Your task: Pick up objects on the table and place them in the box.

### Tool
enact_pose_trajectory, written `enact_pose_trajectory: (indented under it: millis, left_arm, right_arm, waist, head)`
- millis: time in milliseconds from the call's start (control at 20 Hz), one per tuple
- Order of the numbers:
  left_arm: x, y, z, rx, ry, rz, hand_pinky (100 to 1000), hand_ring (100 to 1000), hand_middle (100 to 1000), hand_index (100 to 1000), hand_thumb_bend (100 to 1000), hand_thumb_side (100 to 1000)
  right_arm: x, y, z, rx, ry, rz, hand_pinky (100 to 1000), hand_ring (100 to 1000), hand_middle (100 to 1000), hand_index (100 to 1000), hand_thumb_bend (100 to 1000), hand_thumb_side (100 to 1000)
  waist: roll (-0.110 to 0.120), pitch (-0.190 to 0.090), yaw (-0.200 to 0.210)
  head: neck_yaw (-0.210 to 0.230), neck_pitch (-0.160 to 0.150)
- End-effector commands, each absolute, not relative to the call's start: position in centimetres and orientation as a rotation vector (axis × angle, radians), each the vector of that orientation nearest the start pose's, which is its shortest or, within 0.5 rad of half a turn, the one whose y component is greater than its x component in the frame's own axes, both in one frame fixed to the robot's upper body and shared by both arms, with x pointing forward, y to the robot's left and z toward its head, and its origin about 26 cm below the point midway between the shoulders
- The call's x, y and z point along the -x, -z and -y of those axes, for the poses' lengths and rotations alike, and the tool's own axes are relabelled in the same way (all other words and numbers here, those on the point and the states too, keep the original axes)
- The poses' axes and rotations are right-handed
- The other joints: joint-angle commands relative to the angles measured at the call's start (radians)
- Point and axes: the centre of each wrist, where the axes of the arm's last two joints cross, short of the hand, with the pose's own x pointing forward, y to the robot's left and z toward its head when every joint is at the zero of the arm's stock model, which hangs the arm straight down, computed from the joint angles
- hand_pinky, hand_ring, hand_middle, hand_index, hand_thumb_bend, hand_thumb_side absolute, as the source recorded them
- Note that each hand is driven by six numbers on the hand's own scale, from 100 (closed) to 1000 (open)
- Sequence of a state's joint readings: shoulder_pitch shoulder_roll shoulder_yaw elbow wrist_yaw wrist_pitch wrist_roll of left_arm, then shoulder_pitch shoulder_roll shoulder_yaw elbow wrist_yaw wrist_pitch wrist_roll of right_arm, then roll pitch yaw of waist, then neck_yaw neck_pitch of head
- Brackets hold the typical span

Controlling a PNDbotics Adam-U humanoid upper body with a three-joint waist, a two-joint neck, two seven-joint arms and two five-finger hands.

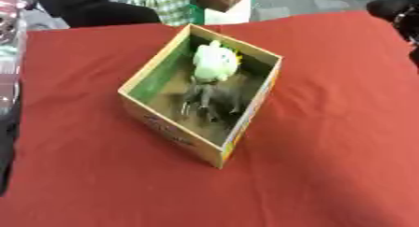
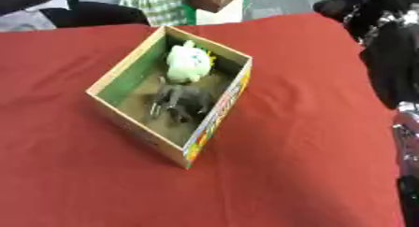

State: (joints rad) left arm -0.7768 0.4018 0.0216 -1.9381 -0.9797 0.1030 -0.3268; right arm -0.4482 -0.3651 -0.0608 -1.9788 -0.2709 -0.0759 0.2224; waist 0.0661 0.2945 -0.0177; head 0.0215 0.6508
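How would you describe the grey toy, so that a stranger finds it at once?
On the red tablecloth stands an open cardboard box. Inside lie two toys: the grey toy is the dark, legged figure nearer the camera, touching the pale white-green toy behind it.

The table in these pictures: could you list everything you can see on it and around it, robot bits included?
Open cardboard box: one, tan with green inner walls and colourful printing outside, standing near the middle of the table, turned cornerwise.
Pale round soft toy: one, whitish-green with a bit of yellow, inside the box at its far end.
Grey toy animal with legs: one, dark grey, inside the box, just in front of the pale toy and touching it.
Red tablecloth: one, covering the whole table; no loose object shows on it outside the box.
Robot's right arm: black, at the right edge of the right eye view; its hand cannot be made out.
Robot's left arm: dark strip at the left edge of the left eye view.
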Motion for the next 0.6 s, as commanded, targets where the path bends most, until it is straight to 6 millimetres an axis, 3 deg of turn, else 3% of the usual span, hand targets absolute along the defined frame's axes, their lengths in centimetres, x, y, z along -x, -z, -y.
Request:
enact_pose_trajectory:
  millis: [50, 600]
  left_arm:
    - [-30.6, -34.1, -24.0, 1.821, -1.157, -2.868, 547, 628, 624, 836, 100, 917]
    - [-30.9, -27.1, -26.4, 1.692, -1.115, -3.123, 507, 588, 590, 803, 100, 851]
  right_arm:
    - [-30.7, -25.8, 27.0, -0.184, -0.550, 2.468, 886, 765, 598, 844, 100, 1000]
    - [-30.6, -25.2, 27.2, -0.177, -0.535, 2.450, 886, 765, 598, 845, 100, 1000]
  waist:
    - [-0.003, -0.025, 0.004]
    - [-0.002, -0.048, 0.023]
  head:
    - [0.017, 0.011]
    - [0.009, 0.029]
